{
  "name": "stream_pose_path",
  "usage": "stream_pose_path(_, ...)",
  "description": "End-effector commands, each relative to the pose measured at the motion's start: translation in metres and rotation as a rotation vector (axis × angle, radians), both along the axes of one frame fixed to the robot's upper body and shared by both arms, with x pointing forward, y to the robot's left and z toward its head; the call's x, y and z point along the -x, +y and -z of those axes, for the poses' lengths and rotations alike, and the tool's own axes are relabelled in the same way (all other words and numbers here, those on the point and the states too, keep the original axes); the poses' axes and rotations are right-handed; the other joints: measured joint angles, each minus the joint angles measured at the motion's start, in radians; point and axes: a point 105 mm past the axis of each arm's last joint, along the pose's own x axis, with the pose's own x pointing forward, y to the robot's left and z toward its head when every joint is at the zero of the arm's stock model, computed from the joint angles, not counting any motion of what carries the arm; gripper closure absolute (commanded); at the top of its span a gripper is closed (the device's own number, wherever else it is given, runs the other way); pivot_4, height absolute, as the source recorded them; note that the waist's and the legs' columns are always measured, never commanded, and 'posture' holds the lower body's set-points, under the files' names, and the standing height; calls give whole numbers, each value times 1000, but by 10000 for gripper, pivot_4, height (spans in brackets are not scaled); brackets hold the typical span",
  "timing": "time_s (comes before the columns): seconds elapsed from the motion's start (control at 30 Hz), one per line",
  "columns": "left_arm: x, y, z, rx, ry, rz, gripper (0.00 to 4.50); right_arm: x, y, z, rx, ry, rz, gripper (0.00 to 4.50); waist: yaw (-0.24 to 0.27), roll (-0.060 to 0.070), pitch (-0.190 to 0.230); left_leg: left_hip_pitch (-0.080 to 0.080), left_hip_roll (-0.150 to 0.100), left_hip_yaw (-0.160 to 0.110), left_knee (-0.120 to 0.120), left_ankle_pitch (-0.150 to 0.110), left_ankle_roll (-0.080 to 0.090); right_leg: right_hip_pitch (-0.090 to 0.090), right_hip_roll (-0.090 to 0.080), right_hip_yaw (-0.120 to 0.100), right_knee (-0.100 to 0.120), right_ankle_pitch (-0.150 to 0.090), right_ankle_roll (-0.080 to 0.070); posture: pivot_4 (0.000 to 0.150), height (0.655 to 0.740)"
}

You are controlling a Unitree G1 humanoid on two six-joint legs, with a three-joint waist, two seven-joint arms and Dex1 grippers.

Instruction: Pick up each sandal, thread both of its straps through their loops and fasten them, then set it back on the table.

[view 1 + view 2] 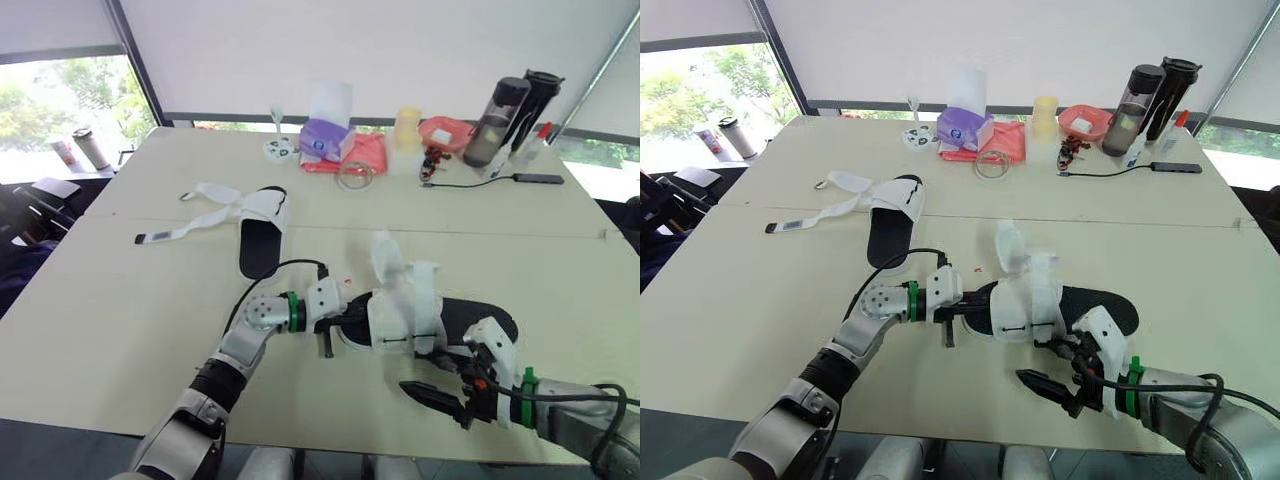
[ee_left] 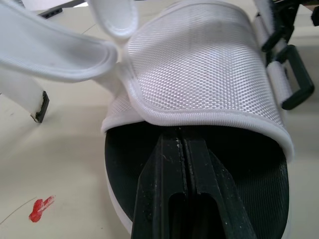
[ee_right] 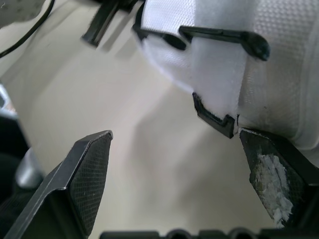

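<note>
Left gripper (image 2: 184, 144) fingers pressed together, tips on black sole under sandal's (image 1: 405, 305) white upper. Right gripper (image 3: 174, 144) spread apart beside strap end (image 3: 214, 117). Sandal flat on bench (image 1: 120, 300).

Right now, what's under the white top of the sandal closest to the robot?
The black footbed shows there, with the left hand, fingers shut, poking in over it. Deeper inside, the white mesh upper covers everything.

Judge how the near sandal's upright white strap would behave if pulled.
Probably floppy: the strap bends over on itself above the sandal. Likely light, being soft fabric. Pulling it may drag the sandal unless the left gripper pins the sole.
</note>
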Motion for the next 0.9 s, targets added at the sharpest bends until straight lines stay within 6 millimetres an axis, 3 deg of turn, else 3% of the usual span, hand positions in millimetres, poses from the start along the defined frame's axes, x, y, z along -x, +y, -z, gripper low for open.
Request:
stream_pose_path(0.03, 0, 0, 4, -21, 0, -3, 45000, -7, 1, -15, -47, -60, 2, 1611, 0, 0, 0, 0, 0, 0, 0, 0, 0, 0, 0, 0, 0, 0, 0, 1500, 7400)
stream_pose_path(0.37, -2, 3, 7, -42, -17, -15, 45000, -2, -6, -33, -312, 50, 71, 1611, 0, 1, 0, -1, 1, 0, 0, 0, 0, 1, 1, 0, 1, 0, 0, 1500, 7400)
stream_pose_path(0.63, -24, 8, -2, -43, -109, -109, 45000, 1, 3, -33, -378, 104, 51, 1611, 1, 0, 0, -1, 1, 0, 0, 0, 0, 1, 1, 0, 1, 1, 0, 1500, 7400)
stream_pose_path(0.73, -28, 10, -3, -43, -121, -119, 45000, 1, 5, -31, -382, 111, 50, 10388, -1, 0, 0, -1, 1, 0, 0, 0, 0, 0, 1, 0, 1, 1, 0, 1500, 7400)
stream_pose_path(0.9, -17, 11, 2, -51, -72, -43, 45000, 6, 4, -29, -383, 136, 40, 36014, -2, 1, 0, -1, 1, 0, -1, 0, 0, 0, 1, 0, 2, 1, 0, 1500, 7400)
